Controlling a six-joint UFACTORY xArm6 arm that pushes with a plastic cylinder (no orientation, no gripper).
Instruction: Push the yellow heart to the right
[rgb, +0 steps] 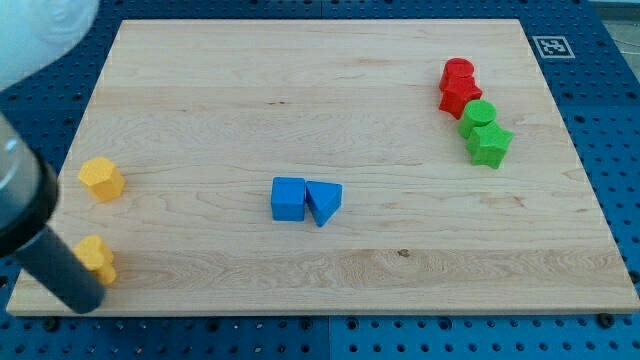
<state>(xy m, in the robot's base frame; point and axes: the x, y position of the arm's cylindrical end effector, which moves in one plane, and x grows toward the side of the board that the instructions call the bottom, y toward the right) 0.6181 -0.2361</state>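
Two yellow blocks lie near the board's left edge. The upper one (102, 178) looks six-sided. The lower one (99, 258) is partly hidden by my rod and looks heart-like, though its shape is not fully clear. My rod comes down from the view's top left as a thick dark blur. My tip (86, 300) is at the board's bottom left corner, just below and left of the lower yellow block, touching or nearly touching it.
A blue cube (288, 198) and a blue triangle (324, 202) touch each other near the middle. At the upper right, a red cylinder (458, 72), a red star (460, 97), a green cylinder (479, 113) and a green star (489, 145) form a line.
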